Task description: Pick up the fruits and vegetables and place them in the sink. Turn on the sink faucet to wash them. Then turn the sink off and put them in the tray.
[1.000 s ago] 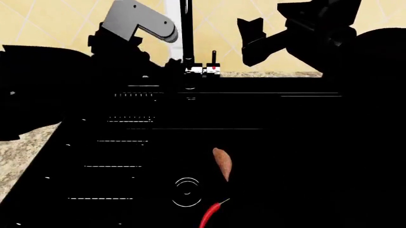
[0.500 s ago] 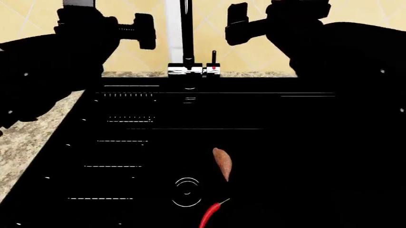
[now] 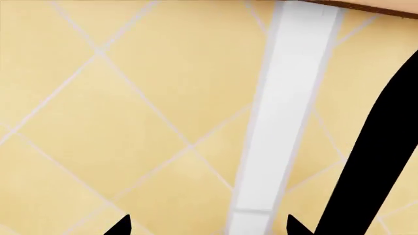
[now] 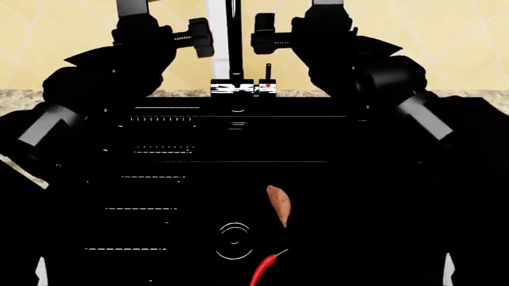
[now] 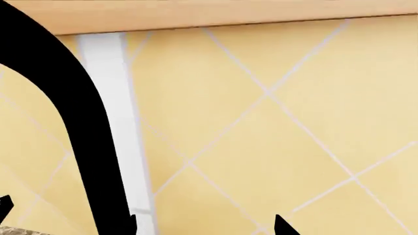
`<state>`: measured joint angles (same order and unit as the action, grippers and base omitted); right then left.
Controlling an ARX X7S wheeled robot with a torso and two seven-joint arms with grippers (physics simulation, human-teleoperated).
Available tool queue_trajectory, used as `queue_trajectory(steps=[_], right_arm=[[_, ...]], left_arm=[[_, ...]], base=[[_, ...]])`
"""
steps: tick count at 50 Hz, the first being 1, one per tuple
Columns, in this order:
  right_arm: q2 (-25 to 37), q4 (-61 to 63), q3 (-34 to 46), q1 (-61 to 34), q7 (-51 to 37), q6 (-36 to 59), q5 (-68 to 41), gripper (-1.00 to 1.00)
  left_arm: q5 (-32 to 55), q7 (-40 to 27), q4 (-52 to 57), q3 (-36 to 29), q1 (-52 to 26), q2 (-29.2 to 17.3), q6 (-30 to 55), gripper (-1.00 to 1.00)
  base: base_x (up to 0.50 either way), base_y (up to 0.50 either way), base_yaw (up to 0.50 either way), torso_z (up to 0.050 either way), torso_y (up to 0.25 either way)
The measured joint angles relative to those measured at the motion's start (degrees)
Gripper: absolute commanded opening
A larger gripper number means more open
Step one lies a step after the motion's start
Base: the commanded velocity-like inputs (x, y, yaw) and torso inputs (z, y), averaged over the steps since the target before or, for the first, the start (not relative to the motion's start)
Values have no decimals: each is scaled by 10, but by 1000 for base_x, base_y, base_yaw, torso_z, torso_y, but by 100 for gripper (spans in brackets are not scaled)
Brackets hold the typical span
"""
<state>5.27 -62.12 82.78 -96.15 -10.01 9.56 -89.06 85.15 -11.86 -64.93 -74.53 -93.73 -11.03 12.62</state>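
Note:
The orange-brown sweet potato (image 4: 278, 205) and the red chili pepper (image 4: 266, 269) lie in the black sink (image 4: 143, 208), just right of the drain ring (image 4: 233, 240). The sink faucet's black spout (image 4: 233, 36) rises from a chrome base (image 4: 238, 88) beside its small lever (image 4: 268, 72). Raised at the spout's left is my left gripper (image 4: 200, 37) (image 3: 207, 227), open and empty. At the spout's right my right gripper (image 4: 264, 34) (image 5: 205, 227) is also open and empty. Each wrist view shows the spout (image 3: 379, 161) (image 5: 78, 122) off to one side. The tray is out of view.
A yellow tiled wall (image 4: 445, 47) with a white vertical strip (image 3: 287, 112) stands behind the faucet. Speckled stone countertop (image 4: 16, 95) runs along the sink's back and left. A wooden edge (image 5: 196, 14) sits above the tiles.
Both arms have swung inward and now flank the faucet spout closely. The left gripper moved right, the right gripper moved left. The vegetables have not moved.

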Motion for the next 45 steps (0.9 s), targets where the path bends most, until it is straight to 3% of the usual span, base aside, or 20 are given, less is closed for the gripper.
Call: queue_trajectory(steps=[22, 26, 34, 45], right_arm=[[-47, -65, 76, 36, 12, -5, -77, 100], [-49, -65, 78, 39, 12, -5, -78, 100], [-51, -66, 82, 45, 12, -5, -82, 100], [-52, -68, 84, 49, 11, -14, -86, 100]], left_arm=[[-45, 27, -89, 66, 1, 44, 26, 100], [-72, 28, -93, 93, 1, 46, 31, 100], [-149, 31, -97, 165, 6, 51, 47, 100], [-304, 46, -100, 324, 16, 59, 74, 100]], base=[[0, 0, 0, 0, 0], [0, 0, 0, 0, -244], [0, 0, 0, 0, -233], [0, 0, 0, 0, 0]])
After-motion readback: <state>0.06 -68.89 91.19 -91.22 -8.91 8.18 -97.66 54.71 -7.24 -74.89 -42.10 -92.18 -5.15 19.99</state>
